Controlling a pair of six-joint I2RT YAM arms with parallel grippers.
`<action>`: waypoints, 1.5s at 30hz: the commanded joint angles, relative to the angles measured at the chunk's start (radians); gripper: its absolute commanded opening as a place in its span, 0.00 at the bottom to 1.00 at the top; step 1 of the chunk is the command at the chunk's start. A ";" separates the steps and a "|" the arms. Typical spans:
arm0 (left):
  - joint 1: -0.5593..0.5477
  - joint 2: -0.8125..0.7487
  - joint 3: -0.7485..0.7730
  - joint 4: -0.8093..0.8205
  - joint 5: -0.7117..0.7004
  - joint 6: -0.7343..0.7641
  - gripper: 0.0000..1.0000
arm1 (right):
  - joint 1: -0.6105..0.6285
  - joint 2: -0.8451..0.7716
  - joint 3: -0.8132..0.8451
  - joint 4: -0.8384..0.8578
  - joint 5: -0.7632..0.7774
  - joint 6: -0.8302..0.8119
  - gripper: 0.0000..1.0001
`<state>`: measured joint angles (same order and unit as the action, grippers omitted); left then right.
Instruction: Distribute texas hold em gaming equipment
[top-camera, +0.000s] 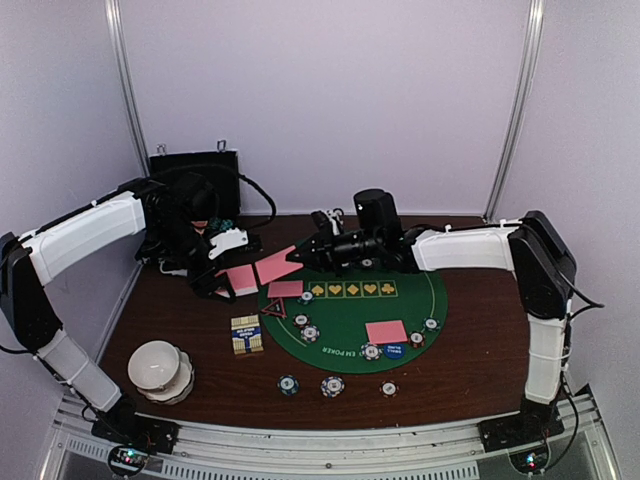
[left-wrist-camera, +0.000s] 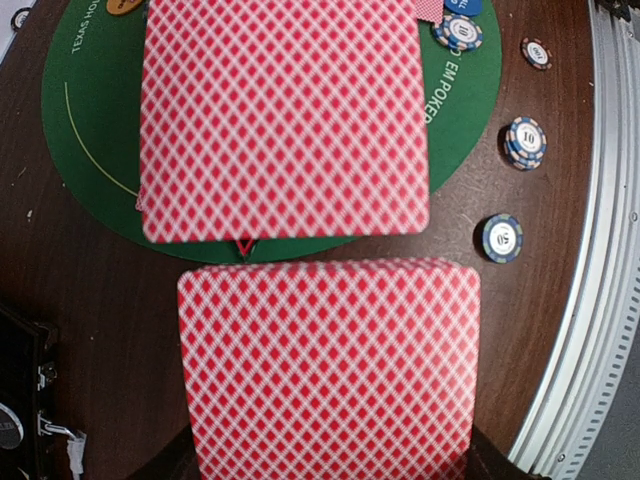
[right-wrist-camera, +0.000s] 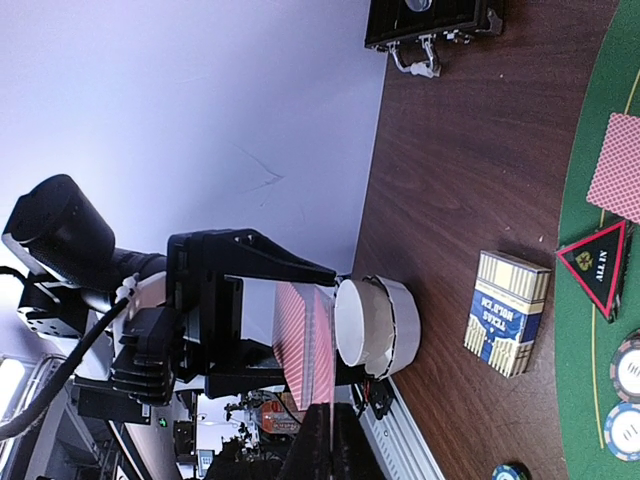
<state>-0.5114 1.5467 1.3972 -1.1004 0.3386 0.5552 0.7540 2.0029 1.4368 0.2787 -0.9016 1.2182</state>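
My left gripper (top-camera: 222, 282) holds a stack of pink-backed playing cards (left-wrist-camera: 330, 370) held above the table's left side. My right gripper (right-wrist-camera: 333, 432) is shut on the edge of a single pink card (left-wrist-camera: 285, 120) beside that stack, seen edge-on (right-wrist-camera: 331, 350) in the right wrist view. On the green mat (top-camera: 350, 312) lie two more cards (top-camera: 386, 331) (top-camera: 285, 289), a red-black triangle marker (top-camera: 273, 307) and several striped chips (top-camera: 310, 332). Three chips (top-camera: 332, 386) sit on the wood in front of the mat. A blue button (top-camera: 393, 350) lies near the mat's front edge.
A blue and cream card box (top-camera: 247, 334) stands left of the mat. The white bowl stack (top-camera: 160, 370) sits at the front left. The black case (top-camera: 195, 185) stands open at the back left. A metal rail (left-wrist-camera: 600, 300) runs along the table's near edge.
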 joint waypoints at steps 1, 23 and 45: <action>0.005 -0.021 0.008 0.026 0.002 0.003 0.00 | -0.027 -0.044 -0.012 -0.016 -0.014 -0.020 0.00; 0.005 -0.031 -0.004 0.025 -0.014 0.005 0.00 | -0.088 0.280 0.373 -0.441 0.114 -0.308 0.00; 0.005 -0.019 -0.001 0.025 -0.006 0.008 0.00 | -0.064 0.579 0.738 -0.572 0.279 -0.372 0.05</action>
<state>-0.5114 1.5455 1.3941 -1.1004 0.3149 0.5556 0.6765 2.5519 2.1265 -0.2581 -0.6628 0.8715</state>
